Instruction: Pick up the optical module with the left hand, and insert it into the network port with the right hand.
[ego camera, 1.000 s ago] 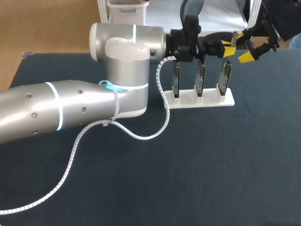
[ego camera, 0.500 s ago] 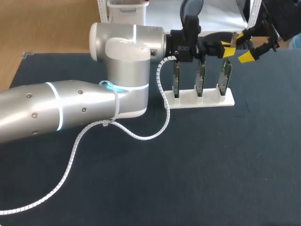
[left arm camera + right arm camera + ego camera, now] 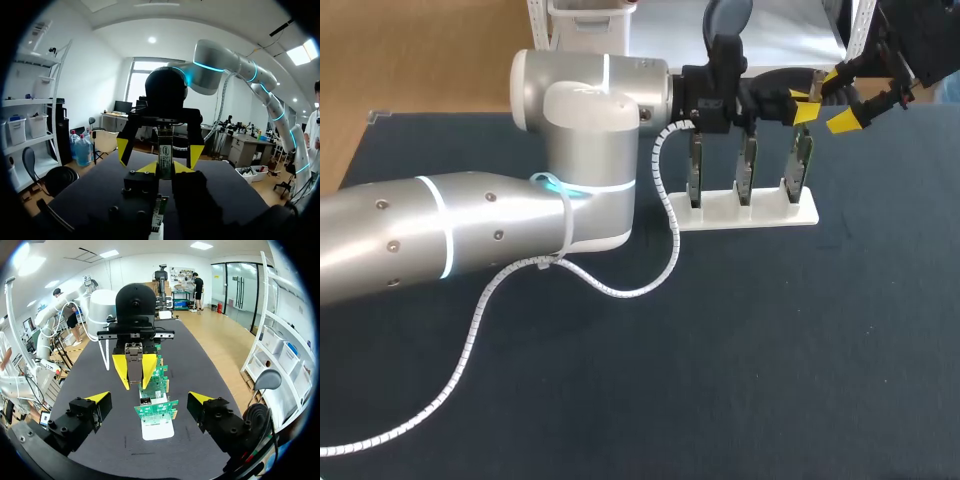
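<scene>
We judge that we are at the hand-over step. Our left gripper (image 3: 802,104) has its two yellow tips closed on the optical module (image 3: 134,362) and holds it in the air, over the row of green boards (image 3: 745,165) that stand upright in the white stand (image 3: 760,216) at the far side of the table (image 3: 770,350). The module is not in any port yet.

Our right gripper (image 3: 840,100) is just beside it, face to face with the left one. Its fingers are spread wide and hold nothing, and the module is ahead of them, not between them.

The module is a slim grey metal bar. In the left wrist view it stands upright between the left tips, so its long axis seems to run across the left fingers, about square to the table. Its free end points up.

The next move, as we see it, is for the right gripper to come forward around this free end and close on its two long sides – straight, without pushing the bar askew. Only after this should the left fingers let go.

Then the right arm must turn the module so that its long axis lines up with the network port (image 3: 145,401) on the nearest board – from these views we cannot tell surely which way this port opens.
</scene>
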You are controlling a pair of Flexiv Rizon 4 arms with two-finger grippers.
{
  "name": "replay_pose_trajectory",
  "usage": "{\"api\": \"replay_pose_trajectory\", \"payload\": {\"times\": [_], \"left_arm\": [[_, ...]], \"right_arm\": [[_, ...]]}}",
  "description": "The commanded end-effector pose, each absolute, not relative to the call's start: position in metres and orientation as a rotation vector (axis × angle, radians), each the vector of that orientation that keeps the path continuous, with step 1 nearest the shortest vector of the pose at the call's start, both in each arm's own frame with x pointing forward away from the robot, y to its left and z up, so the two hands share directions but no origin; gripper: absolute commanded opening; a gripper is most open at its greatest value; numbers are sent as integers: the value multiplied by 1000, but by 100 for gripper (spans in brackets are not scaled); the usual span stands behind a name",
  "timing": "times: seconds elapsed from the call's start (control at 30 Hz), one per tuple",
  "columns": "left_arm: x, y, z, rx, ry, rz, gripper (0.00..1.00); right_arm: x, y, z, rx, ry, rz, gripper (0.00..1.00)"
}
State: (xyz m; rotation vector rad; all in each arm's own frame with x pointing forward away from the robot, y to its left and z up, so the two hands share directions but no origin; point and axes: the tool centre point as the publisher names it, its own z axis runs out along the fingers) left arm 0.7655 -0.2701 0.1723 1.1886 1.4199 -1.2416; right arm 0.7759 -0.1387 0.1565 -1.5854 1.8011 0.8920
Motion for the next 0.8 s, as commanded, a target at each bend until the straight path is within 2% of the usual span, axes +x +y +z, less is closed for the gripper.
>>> {"api": "replay_pose_trajectory", "payload": {"times": [0.03, 0.8], "left_arm": [[767, -271, 172, 1192, 1420, -1239, 0], [771, -273, 169, 1201, 1426, -1262, 0]], "right_arm": [[774, -138, 157, -1583, 1801, 886, 100], [774, -138, 157, -1583, 1801, 886, 100]]}}
